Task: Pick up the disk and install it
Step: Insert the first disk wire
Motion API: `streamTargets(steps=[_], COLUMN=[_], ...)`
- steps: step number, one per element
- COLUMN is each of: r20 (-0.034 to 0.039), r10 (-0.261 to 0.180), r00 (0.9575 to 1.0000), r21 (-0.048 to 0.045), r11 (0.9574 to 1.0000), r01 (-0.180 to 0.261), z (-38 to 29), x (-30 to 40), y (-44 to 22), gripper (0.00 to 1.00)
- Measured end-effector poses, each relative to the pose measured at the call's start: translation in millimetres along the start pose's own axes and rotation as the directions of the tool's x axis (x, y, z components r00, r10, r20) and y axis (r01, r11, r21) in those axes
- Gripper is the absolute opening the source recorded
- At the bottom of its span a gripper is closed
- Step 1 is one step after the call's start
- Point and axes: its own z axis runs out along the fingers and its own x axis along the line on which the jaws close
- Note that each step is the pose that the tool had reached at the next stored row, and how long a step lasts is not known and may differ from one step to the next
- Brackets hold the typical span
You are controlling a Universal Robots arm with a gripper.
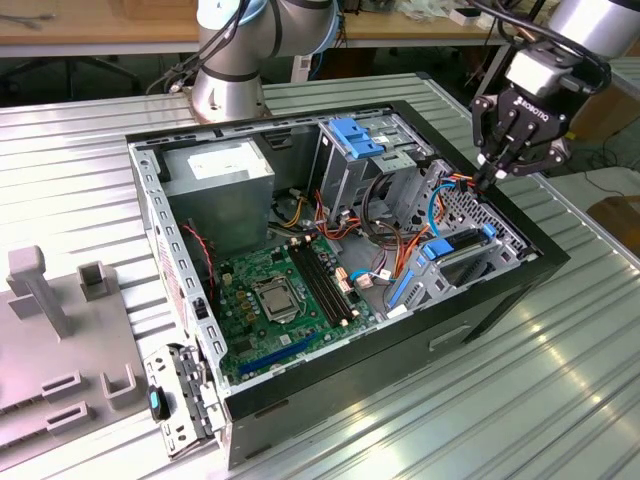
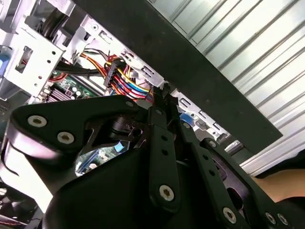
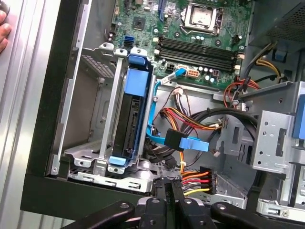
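The disk (image 1: 457, 255) sits inside the metal cage at the case's corner on the exterior view's right, its blue rails showing. In the first wrist view the disk (image 3: 132, 112) stands slotted in that cage with a dark face between blue rails. My gripper (image 1: 487, 181) hovers above the case's rim just beyond the cage, apart from the disk. Its fingers (image 3: 169, 190) are nearly shut on a small black power plug. In the second wrist view the fingertips (image 2: 159, 93) end close to a bundle of coloured power wires (image 2: 125, 76).
A grey power-supply box (image 1: 218, 186) fills the case's far corner on the exterior view's left. A blue bracket (image 1: 357, 135) tops the rear drive cage. A loose blue data cable (image 3: 189, 142) lies beside the disk cage. A person's fingers (image 3: 3, 29) rest outside the case.
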Motion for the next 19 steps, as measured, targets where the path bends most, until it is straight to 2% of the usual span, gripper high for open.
streamTargets(steps=[3,5,6,7,10,13,17,19], r20=[0.0011,0.0012,0.0011,0.0013,0.0009,0.002,0.0031,0.0054], r10=[0.023,0.025,0.025,0.024,0.028,0.061,0.073,0.072], r00=[0.9997,0.9997,0.9997,0.9997,0.9996,0.9982,0.9973,0.9974], r21=[0.0001,0.0001,0.0002,0.0003,0.0021,0.0032,0.0057,0.0084], r11=[0.9997,0.9997,0.9997,0.9997,0.9996,0.9982,0.9973,0.9973], r01=[-0.023,-0.025,-0.025,-0.024,-0.028,-0.061,-0.073,-0.072], z=[0.6,0.9,1.2,1.7,2.9,3.8,4.2,4.2], x=[-0.2,-0.9,-1.7,-1.6,-1.7,-1.7,-1.8,1.7], y=[1.0,5.3,11.5,12.6,12.6,12.6,13.6,16.8], gripper=[0.16,0.16,0.16,0.16,0.16,0.16,0.16,0.16])
